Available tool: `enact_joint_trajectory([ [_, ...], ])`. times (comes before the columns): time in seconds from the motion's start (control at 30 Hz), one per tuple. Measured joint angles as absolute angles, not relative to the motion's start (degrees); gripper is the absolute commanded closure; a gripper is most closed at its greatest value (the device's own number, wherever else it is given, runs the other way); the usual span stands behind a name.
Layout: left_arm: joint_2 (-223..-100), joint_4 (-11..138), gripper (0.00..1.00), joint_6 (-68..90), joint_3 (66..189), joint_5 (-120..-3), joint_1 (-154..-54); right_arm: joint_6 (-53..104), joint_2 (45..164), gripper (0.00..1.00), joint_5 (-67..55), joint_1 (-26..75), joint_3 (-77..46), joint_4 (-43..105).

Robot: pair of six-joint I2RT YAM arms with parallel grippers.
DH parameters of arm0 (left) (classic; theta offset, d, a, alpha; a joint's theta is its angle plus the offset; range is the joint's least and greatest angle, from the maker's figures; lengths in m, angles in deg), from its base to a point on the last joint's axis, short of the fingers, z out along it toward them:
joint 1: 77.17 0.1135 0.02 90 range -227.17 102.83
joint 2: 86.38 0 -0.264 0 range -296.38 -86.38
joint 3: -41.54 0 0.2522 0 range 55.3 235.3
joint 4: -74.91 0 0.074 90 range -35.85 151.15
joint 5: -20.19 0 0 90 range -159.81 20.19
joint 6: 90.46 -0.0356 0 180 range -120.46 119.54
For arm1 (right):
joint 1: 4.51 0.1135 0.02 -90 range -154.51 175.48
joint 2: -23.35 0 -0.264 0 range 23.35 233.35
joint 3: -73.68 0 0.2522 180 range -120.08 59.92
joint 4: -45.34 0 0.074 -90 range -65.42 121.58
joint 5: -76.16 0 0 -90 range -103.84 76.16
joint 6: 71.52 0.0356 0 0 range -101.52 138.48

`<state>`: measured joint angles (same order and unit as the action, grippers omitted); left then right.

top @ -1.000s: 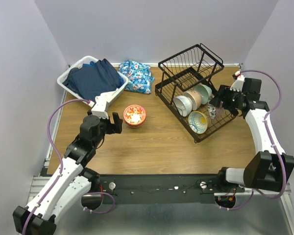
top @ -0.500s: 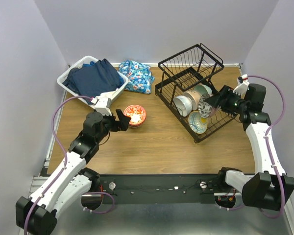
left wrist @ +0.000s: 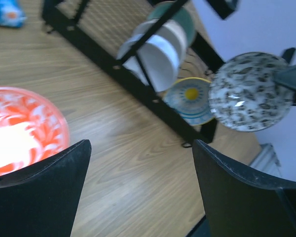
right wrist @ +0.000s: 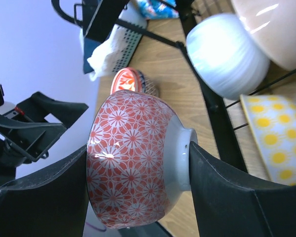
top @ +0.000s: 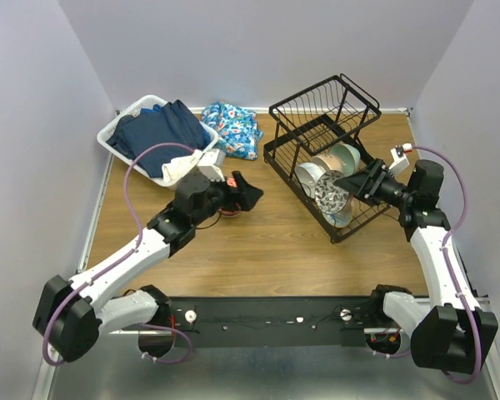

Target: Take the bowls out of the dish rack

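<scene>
Although racked a second ago, the patterned bowl (right wrist: 130, 163) is now clamped in the right gripper (top: 354, 183), just off the dish rack (top: 321, 102); four bowls (top: 308, 177) are left racked. Meanwhile the left gripper (left wrist: 140, 148) is held open beside the red bowl (left wrist: 19, 131).

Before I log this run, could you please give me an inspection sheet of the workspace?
Surface: wooden table.
Job's things: dish rack holds white bowl, tan bowl, mint bowl, yellow bowl; red-orange bowl on the table.
Clutter: laundry basket of dark clothes; floral cloth.
Grippers: left gripper open by the red-orange bowl; right gripper shut on patterned bowl at the rack.
Cables: purple cables along both arms.
Surroundings: pale walls.
</scene>
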<state>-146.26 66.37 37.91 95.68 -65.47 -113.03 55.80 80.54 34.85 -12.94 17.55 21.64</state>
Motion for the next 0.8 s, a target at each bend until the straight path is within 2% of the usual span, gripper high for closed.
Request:
enact_joint_trajectory([
  [0.43, -166.3, 75.7, 0.10, 41.9, 108.3, -67.5, -125.3, 63.2, 80.1, 0.74, 40.0, -9.3, 21.0, 30.7],
  [0.73, -174.8, 77.8, 0.25, 44.3, 113.0, -67.6, -128.0, 66.6, 78.9, 0.73, 41.7, -8.6, 23.5, 33.7],
  [0.8, -176.1, 77.8, 0.32, 44.7, 113.6, -67.6, -128.2, 66.8, 78.8, 0.73, 42.0, -8.6, 23.5, 33.8],
])
